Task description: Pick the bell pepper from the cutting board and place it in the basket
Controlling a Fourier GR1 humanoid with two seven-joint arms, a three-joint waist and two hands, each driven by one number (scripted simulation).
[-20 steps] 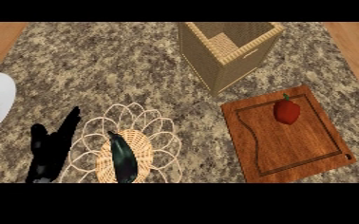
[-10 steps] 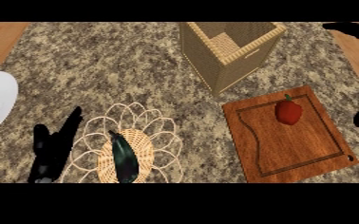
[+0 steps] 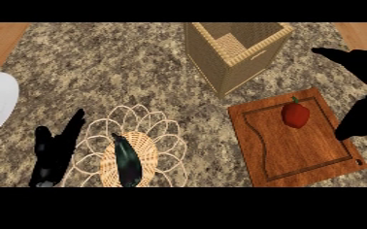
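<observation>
**Ops:** Status?

**Me:** Approach step, as I read it. The red bell pepper (image 3: pixel 295 114) sits on the wooden cutting board (image 3: pixel 297 143), upper half, towards the right edge, stem up. Nothing is touching it. My right hand (image 3: pixel 353 92) comes in from the view's right edge, fingers spread wide: one dark part shows above the board's far corner, another beside the board's right edge. It holds nothing, and is near the pepper but clear of it.

**Ops:** Left?

**Me:** Left hand (image 3: pixel 54 150) is resting low at the left, fingers straight, just beside the woven trivet (image 3: pixel 136 150). That has a dark eggplant (image 3: pixel 127 161) on it. Not part of the job.

**Ops:** Next move?

**Me:** I'd bring the right hand in over the pepper and close the fingers and thumb round its body. Then lift and carry up-left to the basket (image 3: pixel 233 53), which stands near the board's far-left corner, and release over the open top.

**Ops:** Handling notes?

**Me:** The pepper looks smooth and rounded, so it could roll if nudged. The board is flat, reddish wood with a groove round the edge. The basket is tall, square and wicker-woven, so I need height to clear its rim. The surface (image 3: pixel 129 73) is speckled granite.
</observation>
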